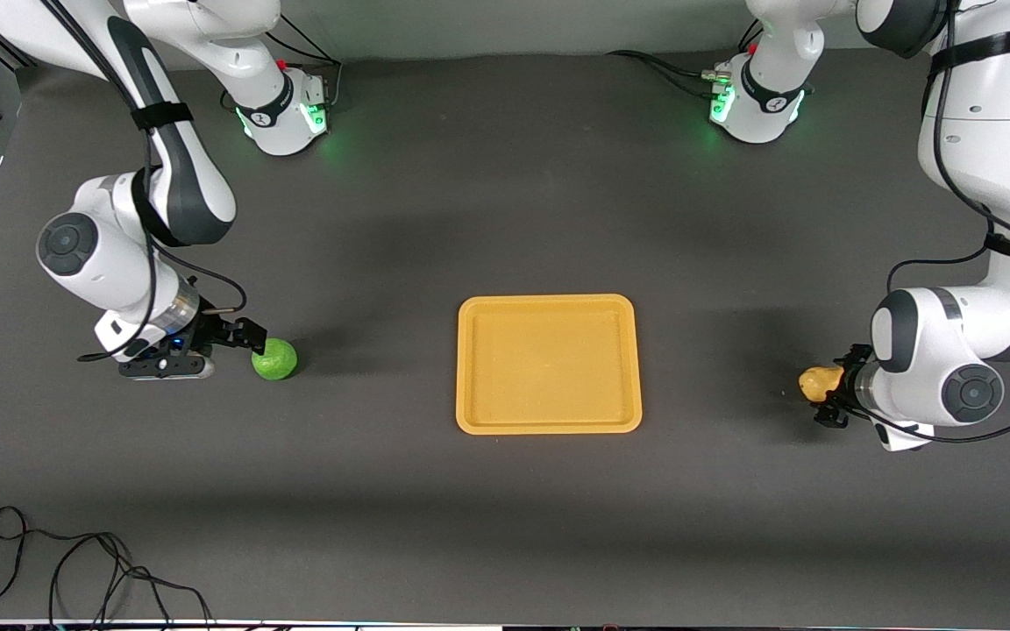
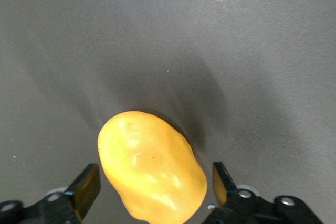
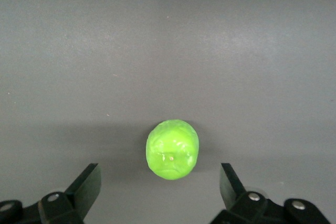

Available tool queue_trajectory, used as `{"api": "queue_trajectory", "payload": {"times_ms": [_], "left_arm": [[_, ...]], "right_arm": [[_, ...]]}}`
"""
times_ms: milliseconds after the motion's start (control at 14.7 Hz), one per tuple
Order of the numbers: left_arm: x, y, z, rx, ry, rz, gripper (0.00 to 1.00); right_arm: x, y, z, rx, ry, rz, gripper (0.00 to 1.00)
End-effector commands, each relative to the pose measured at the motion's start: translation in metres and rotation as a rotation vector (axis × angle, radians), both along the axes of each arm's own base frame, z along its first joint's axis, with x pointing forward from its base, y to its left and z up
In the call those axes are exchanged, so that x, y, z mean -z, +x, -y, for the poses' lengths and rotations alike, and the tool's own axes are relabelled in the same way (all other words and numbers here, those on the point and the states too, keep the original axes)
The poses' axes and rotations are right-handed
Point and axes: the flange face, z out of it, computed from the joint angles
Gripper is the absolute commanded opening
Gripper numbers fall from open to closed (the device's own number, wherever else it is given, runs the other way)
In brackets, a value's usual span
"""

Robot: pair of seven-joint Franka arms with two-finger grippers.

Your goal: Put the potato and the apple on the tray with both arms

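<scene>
A: Start with the big piece. The tray (image 1: 549,364) sits bare at the middle of the table (image 1: 505,219), nothing on it yet.

B: And the arms are at the two ends. The right gripper (image 1: 246,337) is raised near the apple (image 1: 274,359), at the right arm's end of the table, well apart from the tray. Its fingers (image 3: 84,184) are spread wide, with the apple lying ahead of them, not yet between.

A: The left gripper (image 1: 834,394) is down at the potato (image 1: 821,383), toward the left arm's end. Its fingers (image 2: 86,188) are wide too, one on each side of the potato, with a gap showing on both sides.

B: So neither holds anything. What could go wrong?

A: I'd guess the apple first. It's round, so a finger nudging it off-centre could roll it away. The potato is lumpy; closing on a slanted bump might squeeze it out or let it twist and drop on the way to the tray.
</scene>
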Motion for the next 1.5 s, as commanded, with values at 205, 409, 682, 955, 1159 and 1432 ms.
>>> {"api": "queue_trajectory", "payload": {"times_ms": [205, 409, 682, 955, 1159, 1432], "left_arm": [[-0.026, 0.005, 0.019, 0.043, 0.011, 0.021, 0.17], [-0.091, 0.009, 0.100, 0.221, -0.019, -0.002, 0.20], [-0.145, 0.003, 0.238, 0.437, -0.050, 0.061, 0.21], [-0.125, -0.029, 0.326, 0.750, -0.075, 0.052, 0.25], [-0.104, -0.052, 0.354, 0.966, -0.170, -0.005, 0.25], [-0.093, -0.072, 0.388, 1.032, -0.205, -0.016, 0.25]], "right_arm": [[0.057, -0.014, 0.002, 0.031, 0.013, 0.033, 1.00], [0.094, -0.013, 0.002, 0.041, 0.020, 0.050, 1.00], [0.149, -0.016, -0.009, 0.031, 0.031, 0.080, 0.88], [0.118, -0.011, -0.011, 0.027, 0.025, 0.047, 0.39], [0.054, 0.011, -0.019, 0.012, 0.018, -0.019, 0.37], [-0.027, 0.046, -0.035, -0.017, 0.015, -0.112, 0.37]]}}
